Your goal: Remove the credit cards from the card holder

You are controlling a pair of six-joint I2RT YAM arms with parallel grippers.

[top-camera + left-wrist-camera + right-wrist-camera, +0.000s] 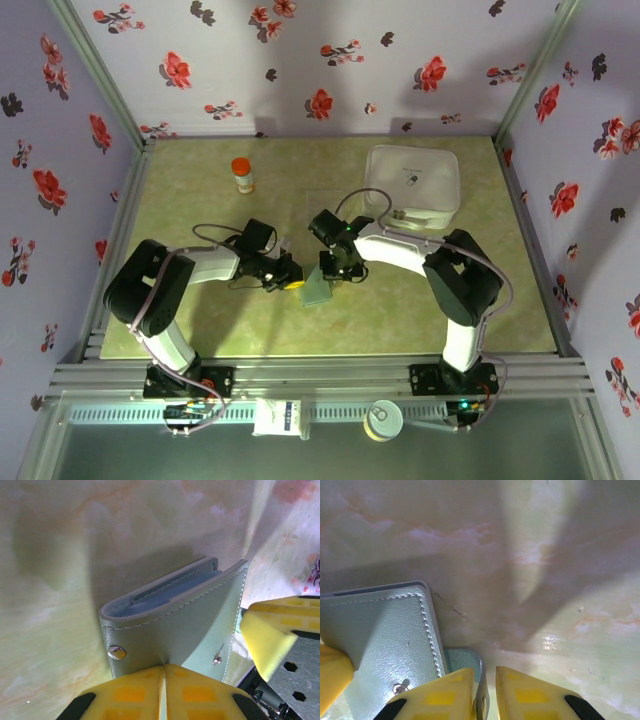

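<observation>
Clamped with the left gripper [163, 674] on the snap panel of the card holder [185, 625], pads nearly meeting; not yet pinched along a thin panel edge by the right gripper [487, 682], still part open around it. From the left wrist, looking into the fold at light-blue layers; from overhead, placed mid-way across the table [200, 325], between both arms.

I see pale green marbled tabletop [380, 320]. Far left: small white bottle with orange cap [242, 175], upright. Far right: large white square plastic box [413, 185]. Near centre: flat grey-blue stitched card holder [318, 288]; can't tell if it touches surface.
</observation>
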